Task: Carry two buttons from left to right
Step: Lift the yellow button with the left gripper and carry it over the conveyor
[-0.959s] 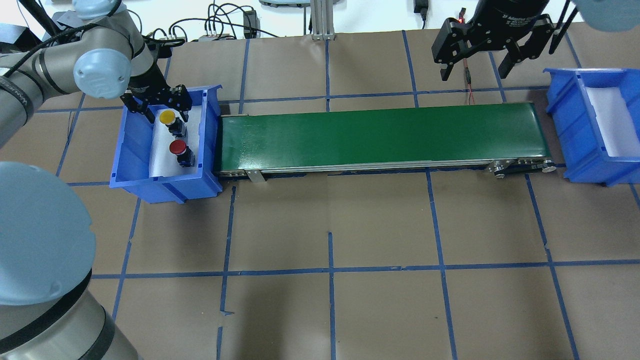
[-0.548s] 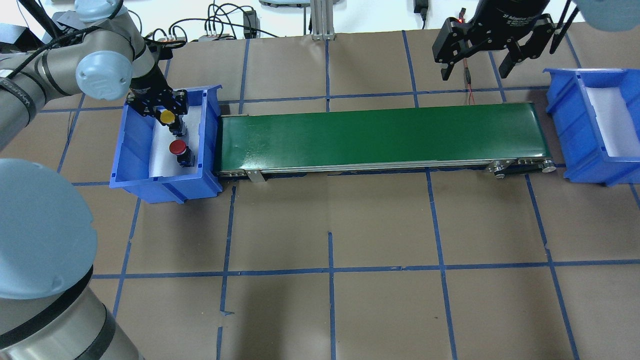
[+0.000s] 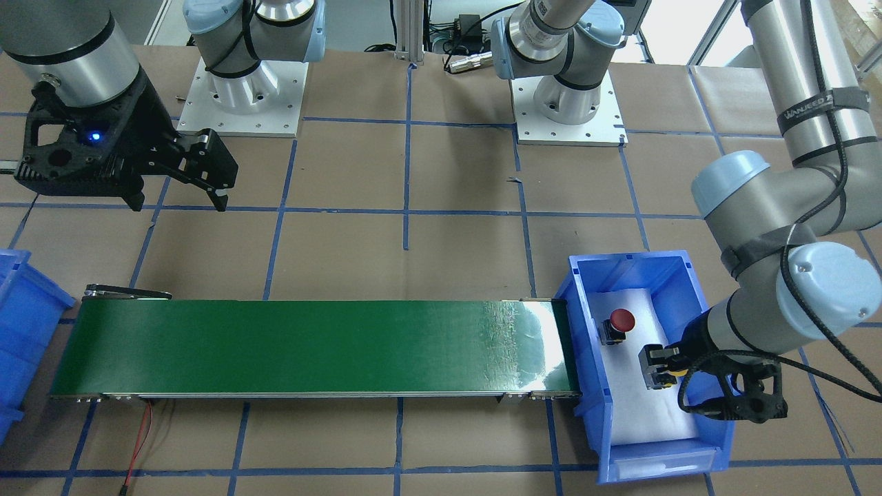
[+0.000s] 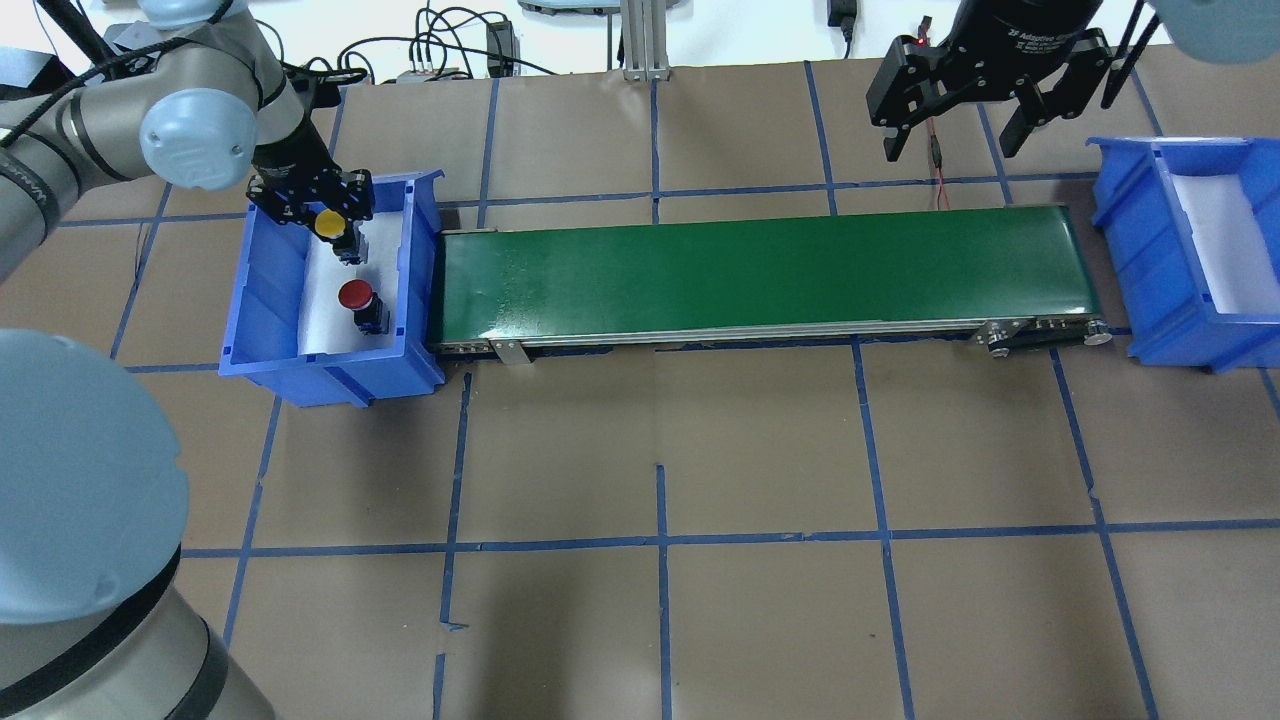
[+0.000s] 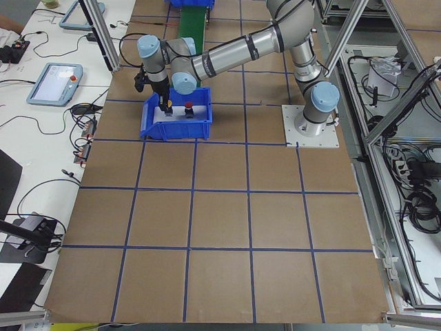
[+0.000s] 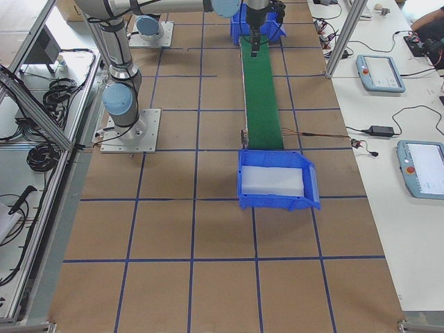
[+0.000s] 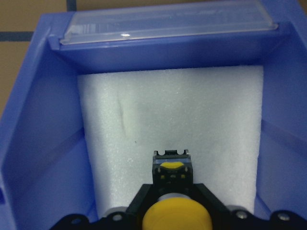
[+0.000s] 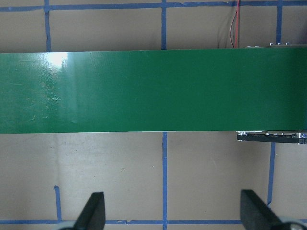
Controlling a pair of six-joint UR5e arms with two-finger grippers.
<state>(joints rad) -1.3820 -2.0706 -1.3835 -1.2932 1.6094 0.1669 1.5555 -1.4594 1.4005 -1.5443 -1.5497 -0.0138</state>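
Two blue bins are standing at opposite ends of a green conveyor belt [image 4: 760, 270] on the brown-papered table [image 4: 660, 440]. The left bin [image 4: 262, 300] is sitting against the belt's end on the robot's left. The right bin [image 4: 1140, 260] is sitting just beyond the other end.

Both buttons are in the left bin, over its white foam pad [image 7: 192, 110]. The red button [image 4: 354, 295] is resting on the foam near the bin wall on the belt's side, apart from any tool. The yellow button [image 4: 328, 224] is sitting at the far end of the bin from the robot, between the fingers of the left tool [image 4: 328, 216]. The left arm is reaching down into the bin, and its tool is clamping that button by the black body just under the cap. In the left wrist view the yellow cap [image 7: 176, 218] is filling the bottom edge, with the black fingers [image 7: 144, 199] pressing in from both sides. Whether the button's base is touching the foam cannot be told.

The right tool [image 4: 950, 148] is hanging above the table beyond the belt's far edge, near the right bin. Its fingers [image 8: 93, 211] are spreading wide apart and holding nothing.
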